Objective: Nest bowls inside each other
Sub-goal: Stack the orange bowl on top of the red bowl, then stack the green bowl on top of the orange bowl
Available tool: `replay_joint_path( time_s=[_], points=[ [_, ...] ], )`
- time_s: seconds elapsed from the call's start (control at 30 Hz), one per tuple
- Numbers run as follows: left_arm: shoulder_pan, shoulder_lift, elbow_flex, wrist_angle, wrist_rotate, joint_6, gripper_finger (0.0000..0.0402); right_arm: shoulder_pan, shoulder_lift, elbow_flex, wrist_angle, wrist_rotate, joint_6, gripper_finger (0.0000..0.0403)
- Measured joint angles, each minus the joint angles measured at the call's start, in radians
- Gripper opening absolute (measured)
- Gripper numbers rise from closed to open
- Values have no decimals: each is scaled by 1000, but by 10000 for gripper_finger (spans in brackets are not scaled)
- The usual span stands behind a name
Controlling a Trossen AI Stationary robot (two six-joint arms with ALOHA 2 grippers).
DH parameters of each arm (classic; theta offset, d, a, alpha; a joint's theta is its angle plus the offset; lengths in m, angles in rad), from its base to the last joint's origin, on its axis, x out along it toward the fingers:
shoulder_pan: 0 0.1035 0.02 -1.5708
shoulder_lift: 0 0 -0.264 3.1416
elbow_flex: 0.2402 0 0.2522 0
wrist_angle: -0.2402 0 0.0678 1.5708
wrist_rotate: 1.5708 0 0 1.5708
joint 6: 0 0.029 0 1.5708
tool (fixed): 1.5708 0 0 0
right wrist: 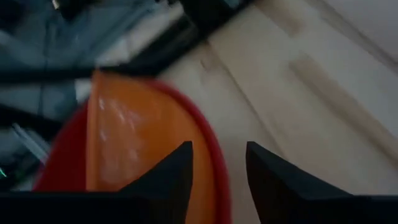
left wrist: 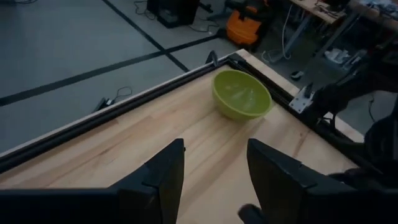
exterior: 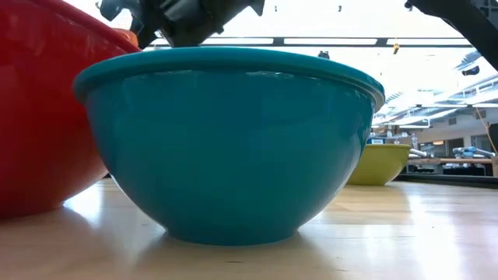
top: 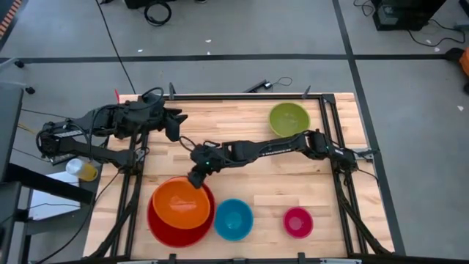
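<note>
The orange bowl (top: 180, 202) sits tilted inside the red bowl (top: 167, 229) at the table's near left. To their right, the blue bowl (top: 234, 218) and the pink bowl (top: 298, 221) stand on their bases along the near edge. The green bowl (top: 289, 119) stands at the far right. My right gripper (top: 196, 178) hangs open just above the far rim of the orange and red bowls; in its wrist view the right gripper (right wrist: 217, 163) has the red rim (right wrist: 214, 158) showing below the gap between its fingers. My left gripper (left wrist: 214, 168) is open, raised over the far left, with nothing between its fingers.
Dark frame rails (top: 242, 95) run along the table's edges. A yellow container (top: 85, 170) stands off the table's left side. Bare wood (top: 308, 180) lies in the middle and right. In the low view the blue bowl (exterior: 226, 148) fills the foreground and hides much behind it.
</note>
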Motion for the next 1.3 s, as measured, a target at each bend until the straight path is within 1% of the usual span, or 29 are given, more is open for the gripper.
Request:
replay_joint_path(
  time_s=[0.07,0.2,0.23,0.27,0.37,0.47,0.57,0.63,0.73,0.8,0.87,0.93,1.0,1.13,1.2,1.3],
  points=[
    [0,0,0,0,0,13,176,12,0,0,-16,-50,-44,146],
    [0,0,0,0,-1,34,176,31,-1,0,31,-228,-72,141],
    [0,0,0,0,-1,38,176,34,-3,0,37,-242,-71,140],
    [0,0,0,0,-1,38,176,37,-6,0,29,-223,-64,140],
    [0,0,0,0,-2,38,176,42,-9,1,-48,-55,2,139],
    [0,0,0,-9,-3,38,176,26,-9,0,-146,78,57,139],
    [0,0,0,-48,-3,28,176,7,-27,0,-231,148,58,139],
    [0,0,0,-91,-3,2,176,-8,-47,0,-283,151,14,139],
    [-2,0,0,-154,22,-37,176,-34,-88,0,-445,161,-82,139],
    [-10,0,0,-189,40,-61,176,-57,-115,0,-585,218,-146,139],
    [-27,0,0,-215,43,-87,176,-85,-136,0,-722,307,-207,139],
    [-46,0,0,-236,43,-100,176,-116,-153,0,-819,368,-245,139],
    [-66,0,0,-247,43,-116,176,-148,-172,0,-864,367,-316,139],
    [-132,0,0,-282,45,-189,176,-225,-216,0,-883,320,-416,139],
    [-177,0,0,-307,45,-230,176,-279,-230,0,-899,280,-414,139],
    [-242,2,0,-338,20,-289,176,-355,-232,0,-936,205,-350,139]
  ],
)
